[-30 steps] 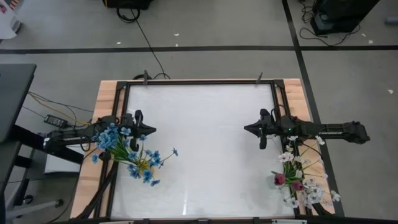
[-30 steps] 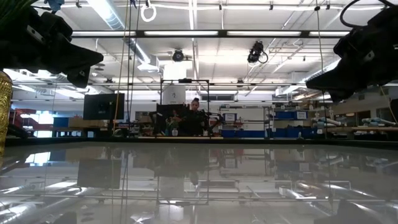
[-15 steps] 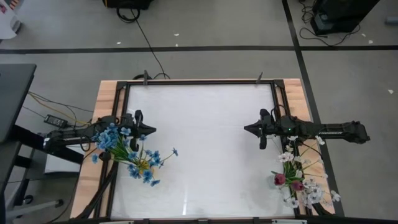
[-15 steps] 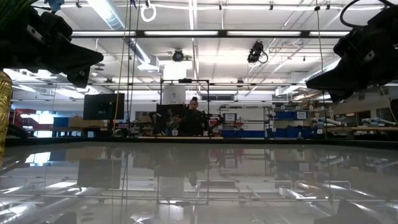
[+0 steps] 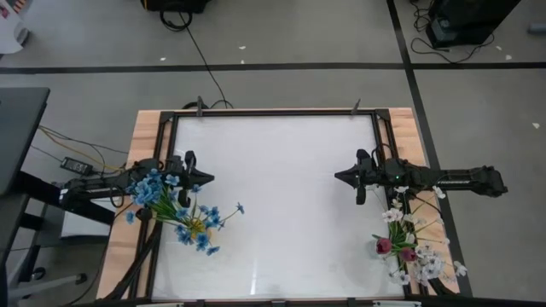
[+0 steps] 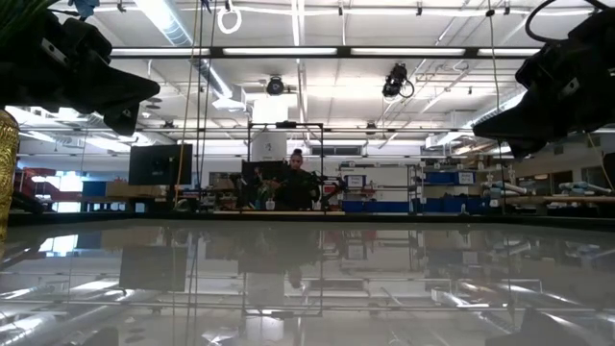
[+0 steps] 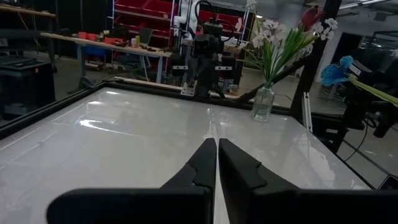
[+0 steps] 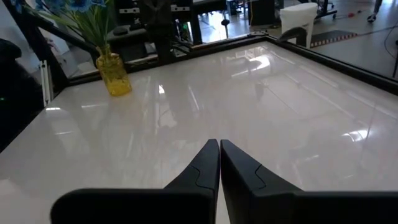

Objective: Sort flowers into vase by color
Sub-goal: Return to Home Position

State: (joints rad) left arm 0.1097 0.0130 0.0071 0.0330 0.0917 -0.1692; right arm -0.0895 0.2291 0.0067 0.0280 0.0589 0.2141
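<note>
Blue-blossom sprigs stand with their stems in a yellow glass vase near the table's left edge. White sprays and dark red tulip buds stand in a clear glass vase near the right edge. My left gripper hovers shut over the table beside the blue bunch, pointing right. My right gripper hovers shut just beyond the white bunch, pointing left. Neither gripper holds anything.
The white tabletop lies bare between the two grippers, ringed by a black frame. Beyond the far edge, in the low view, is a workshop with a person seated at a desk.
</note>
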